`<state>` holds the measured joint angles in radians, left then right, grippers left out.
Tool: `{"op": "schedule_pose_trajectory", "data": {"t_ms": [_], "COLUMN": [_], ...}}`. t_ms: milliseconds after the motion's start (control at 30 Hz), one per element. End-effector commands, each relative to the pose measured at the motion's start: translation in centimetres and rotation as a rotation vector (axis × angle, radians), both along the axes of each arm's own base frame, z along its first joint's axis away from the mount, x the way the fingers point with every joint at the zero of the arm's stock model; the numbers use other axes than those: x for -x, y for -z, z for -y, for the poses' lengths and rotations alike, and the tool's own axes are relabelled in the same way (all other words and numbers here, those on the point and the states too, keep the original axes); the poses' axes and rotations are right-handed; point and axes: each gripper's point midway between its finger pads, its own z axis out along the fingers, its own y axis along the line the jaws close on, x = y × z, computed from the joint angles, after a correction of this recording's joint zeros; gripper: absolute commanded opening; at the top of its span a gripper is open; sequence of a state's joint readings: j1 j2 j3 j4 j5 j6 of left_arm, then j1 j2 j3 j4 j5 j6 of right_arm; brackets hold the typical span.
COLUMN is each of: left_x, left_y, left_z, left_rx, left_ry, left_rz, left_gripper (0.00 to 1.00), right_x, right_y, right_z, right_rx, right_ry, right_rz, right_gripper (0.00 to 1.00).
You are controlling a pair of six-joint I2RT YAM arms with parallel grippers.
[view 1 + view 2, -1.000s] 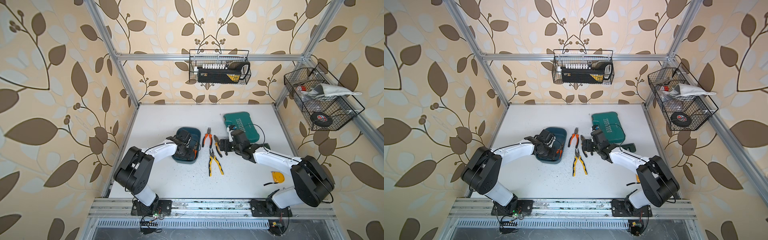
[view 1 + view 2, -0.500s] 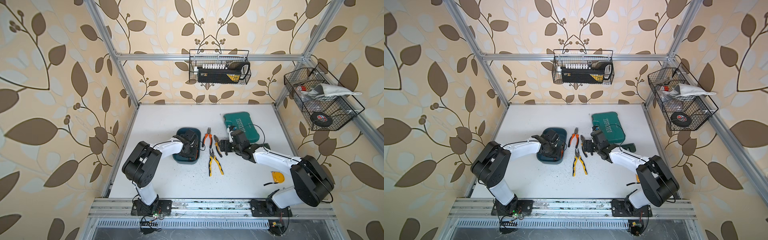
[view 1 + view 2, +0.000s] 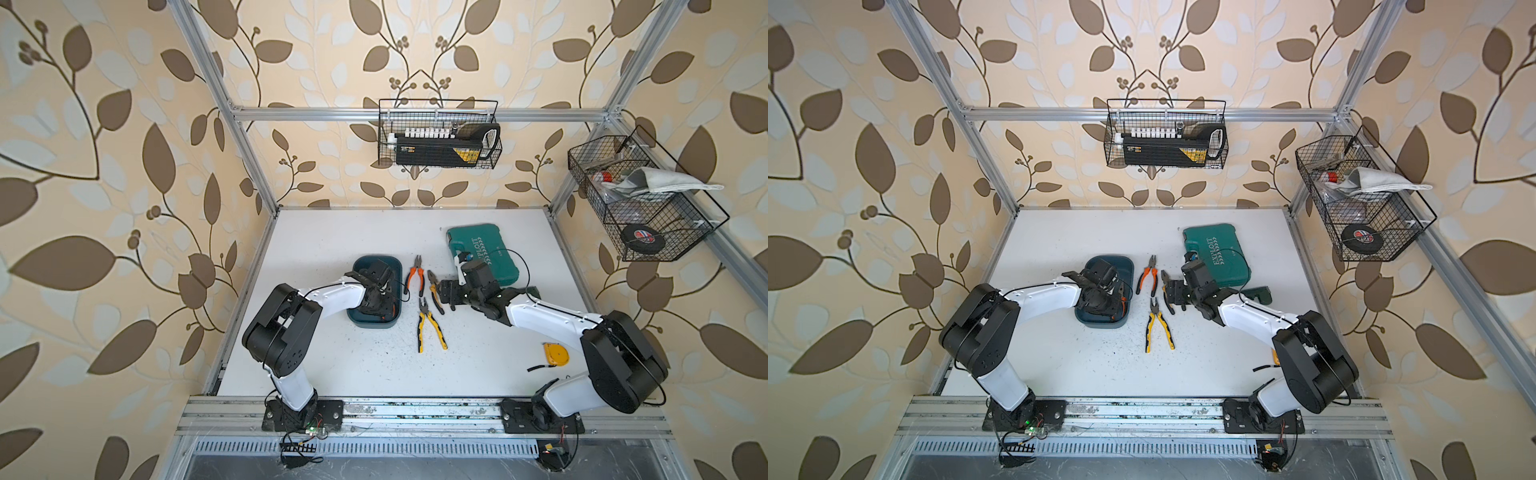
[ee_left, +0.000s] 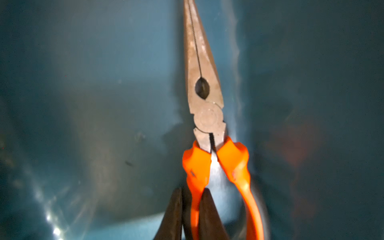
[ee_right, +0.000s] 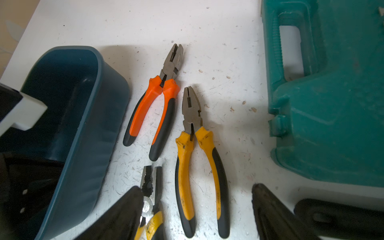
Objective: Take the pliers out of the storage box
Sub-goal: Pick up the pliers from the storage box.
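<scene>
Left gripper is clamping one orange handle of long-nose pliers inside storage box; right gripper is hovering spread, yellow pliers beneath it.

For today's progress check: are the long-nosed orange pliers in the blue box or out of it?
In. The pliers lie against the blue inside of the box, the left pincer shut on one handle.
</scene>
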<state>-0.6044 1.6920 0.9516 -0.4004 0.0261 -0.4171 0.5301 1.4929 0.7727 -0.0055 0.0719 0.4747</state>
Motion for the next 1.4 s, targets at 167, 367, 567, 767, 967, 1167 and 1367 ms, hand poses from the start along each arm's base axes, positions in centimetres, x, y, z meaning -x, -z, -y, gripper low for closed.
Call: {"op": "schedule_pose_trajectory", "data": {"t_ms": [167, 367, 567, 767, 967, 1167, 1367], "left_x": [-0.2, -0.2, -0.2, -0.2, 0.3, 1.0, 1.5], "left_y": [-4.9, -5.7, -7.3, -9.1, -10.8, -10.9, -11.2], "left_z": [-0.3, -1.3, -0.9, -0.3, 1.1, 1.3, 1.2], "left_rx": [0.070, 0.066, 0.100, 0.154, 0.245, 0.284, 0.304], "left_ry": [-0.058, -0.096, -0.098, -0.090, -0.051, -0.051, -0.051], "left_rz": [0.136, 0.180, 0.200, 0.221, 0.210, 0.199, 0.204], "left_gripper": [0.00, 0.00, 0.00, 0.00, 0.00, 0.00, 0.00], "right_x": [-0.6, -0.3, 0.2, 0.7, 1.1, 1.0, 0.8], "right_y": [-0.9, -1.0, -1.2, -4.4, -5.4, -4.4, -3.0], "right_z": [-0.2, -1.1, -3.7, -7.0, -11.1, -14.7, -16.6], "right_rx": [-0.004, -0.047, -0.182, -0.434, -0.537, -0.589, -0.606], "right_ry": [0.007, -0.022, -0.053, -0.045, -0.078, -0.120, -0.120], "right_rz": [0.016, -0.003, -0.115, -0.178, -0.206, -0.282, -0.318], "right_gripper": [0.84, 0.85, 0.85, 0.85, 0.82, 0.79, 0.71]}}
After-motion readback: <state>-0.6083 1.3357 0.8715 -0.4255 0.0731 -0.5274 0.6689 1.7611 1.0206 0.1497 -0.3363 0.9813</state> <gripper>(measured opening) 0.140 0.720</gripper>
